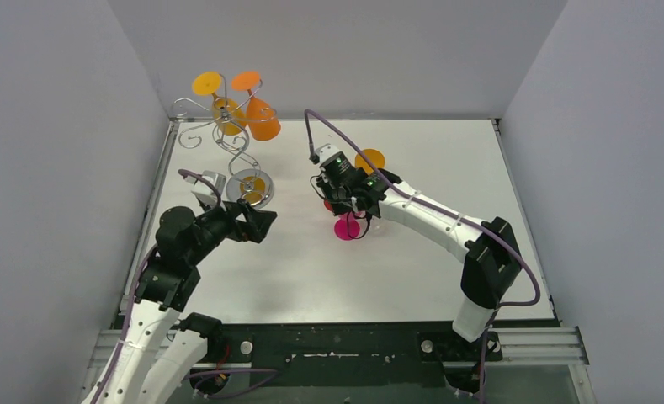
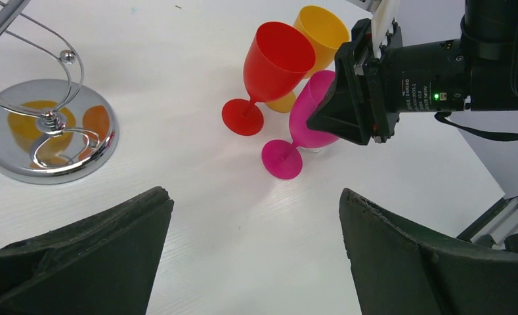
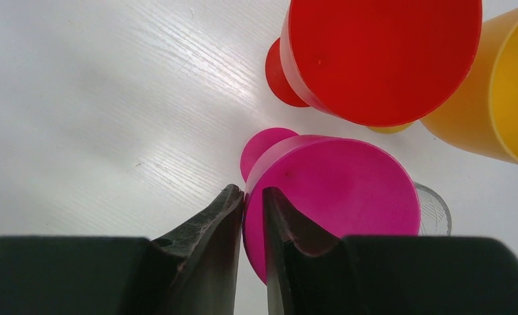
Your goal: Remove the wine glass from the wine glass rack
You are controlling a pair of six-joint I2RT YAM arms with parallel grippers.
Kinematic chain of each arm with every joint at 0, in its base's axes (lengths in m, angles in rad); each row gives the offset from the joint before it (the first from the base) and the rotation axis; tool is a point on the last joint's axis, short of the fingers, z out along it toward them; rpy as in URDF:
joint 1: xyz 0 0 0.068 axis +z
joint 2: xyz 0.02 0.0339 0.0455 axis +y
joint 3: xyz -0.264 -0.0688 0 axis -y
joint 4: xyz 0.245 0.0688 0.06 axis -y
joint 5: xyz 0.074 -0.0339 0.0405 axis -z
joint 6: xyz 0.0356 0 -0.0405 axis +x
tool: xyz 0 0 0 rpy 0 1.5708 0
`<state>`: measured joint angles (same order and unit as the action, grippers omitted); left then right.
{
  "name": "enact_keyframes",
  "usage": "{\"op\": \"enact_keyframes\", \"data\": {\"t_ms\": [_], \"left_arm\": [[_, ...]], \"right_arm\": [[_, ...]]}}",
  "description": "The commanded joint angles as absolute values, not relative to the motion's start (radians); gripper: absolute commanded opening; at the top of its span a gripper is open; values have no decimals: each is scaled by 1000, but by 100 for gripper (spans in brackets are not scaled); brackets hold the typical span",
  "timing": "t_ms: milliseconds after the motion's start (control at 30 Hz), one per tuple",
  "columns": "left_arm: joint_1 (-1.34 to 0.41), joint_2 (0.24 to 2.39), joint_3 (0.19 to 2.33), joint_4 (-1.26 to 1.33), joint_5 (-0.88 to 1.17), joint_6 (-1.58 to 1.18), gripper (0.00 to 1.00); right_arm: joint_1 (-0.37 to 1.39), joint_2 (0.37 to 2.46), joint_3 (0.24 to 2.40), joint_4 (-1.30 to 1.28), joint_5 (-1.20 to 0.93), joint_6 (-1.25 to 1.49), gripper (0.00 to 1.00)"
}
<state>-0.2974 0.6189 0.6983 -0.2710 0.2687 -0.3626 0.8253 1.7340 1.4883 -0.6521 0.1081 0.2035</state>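
1. A white counter (image 1: 446, 151) with a faint wood-grain finish carries everything.
2. A red plastic wine glass (image 2: 279, 62) stands upright on the counter, near its middle.
3. A yellow plastic wine glass (image 2: 322, 29) stands upright just behind the red one; whether their bowls touch cannot be told.
4. A small clear ribbed item (image 3: 434, 211) sits on the counter near them, mostly hidden.
5. Plain grey walls (image 1: 59, 168) enclose the counter at left, right and back.
6. A ribbed metal rail (image 1: 534, 341) runs along the near edge.

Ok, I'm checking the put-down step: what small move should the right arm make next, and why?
Probably open the right pincer wider, then lift straight up: it straddles the rim of the pink glass, which already stands on the table, close beside the red glass and yellow glass.
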Motion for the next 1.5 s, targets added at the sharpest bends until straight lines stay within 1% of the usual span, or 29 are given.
{"op": "enact_keyframes", "data": {"t_ms": [0,133,300,500,533,600,767,800,900,1000,1067,1133,1167,1233,1300,1367,1467], "left_arm": [[-290,621,762,-293,240,-341,97],[-290,617,769,-297,227,-341,97],[-290,620,799,-316,214,-330,97],[-290,644,871,-369,185,-305,97],[-290,650,885,-378,179,-300,97],[-290,661,909,-403,141,-296,97],[-284,711,971,-458,97,-274,97],[-279,722,983,-469,87,-277,98],[-243,752,1005,-485,85,-289,97],[-178,769,1019,-477,104,-342,97],[-119,763,1033,-472,103,-377,97],[-88,749,1050,-489,8,-419,96],[-72,738,1058,-506,-71,-445,96],[-62,706,1066,-528,-300,-503,96],[-61,678,1068,-509,-425,-523,96],[-61,690,1086,-483,-457,-509,96],[-60,795,1158,-504,-469,-490,96]], "right_arm": [[824,1743,1541,-650,123,186,21],[824,1745,1555,-661,119,186,23],[824,1735,1587,-683,91,188,26],[824,1670,1605,-670,58,206,36],[825,1662,1604,-664,52,211,41],[823,1627,1591,-650,43,223,45],[823,1557,1543,-612,32,256,47],[823,1544,1535,-608,32,263,50],[819,1504,1509,-593,35,283,52],[814,1463,1483,-577,38,298,54],[813,1437,1470,-571,44,306,58],[808,1411,1458,-567,52,312,60],[805,1396,1449,-562,53,315,61],[798,1364,1429,-551,54,322,63],[792,1336,1410,-534,55,324,66],[781,1312,1393,-520,58,325,69],[758,1288,1378,-509,50,330,70]]}}
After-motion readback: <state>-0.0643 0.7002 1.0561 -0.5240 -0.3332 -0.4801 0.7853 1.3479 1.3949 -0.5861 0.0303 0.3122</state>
